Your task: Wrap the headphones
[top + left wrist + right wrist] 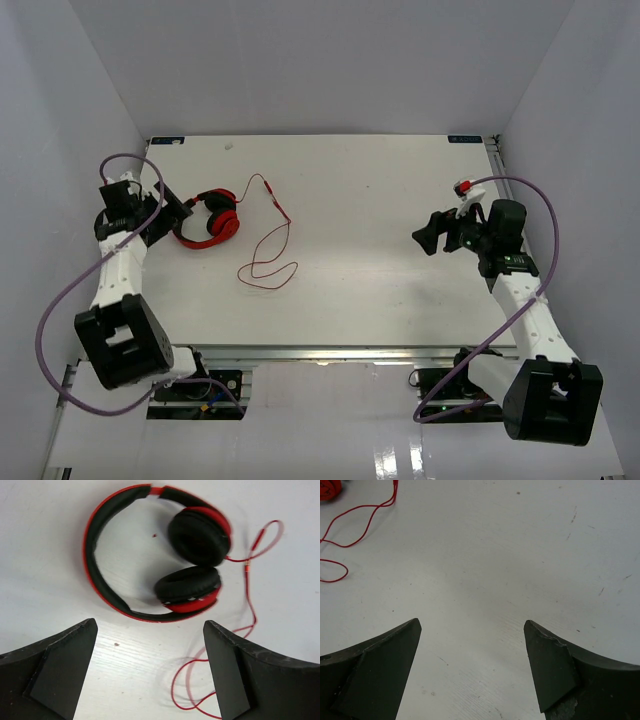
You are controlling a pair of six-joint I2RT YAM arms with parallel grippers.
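Observation:
The red headphones [212,220] lie flat at the left of the white table [400,180], ear cups folded in. Their thin red cord [289,221] trails right and loops loosely toward the front. My left gripper [180,215] is open and empty just left of the headband. In the left wrist view the headband [92,545] and both black-padded cups [187,587] lie beyond the open gripper [150,625], and the cord [248,590] curls by the right finger. My right gripper [428,235] is open and empty at the right, far from the headphones; its wrist view [472,624] shows the cord [350,542] at top left.
White walls [70,120] close in the table on the left, back and right. Thick purple cables [60,300] loop off both arms. The table's front edge [330,348] runs just beyond the arm bases.

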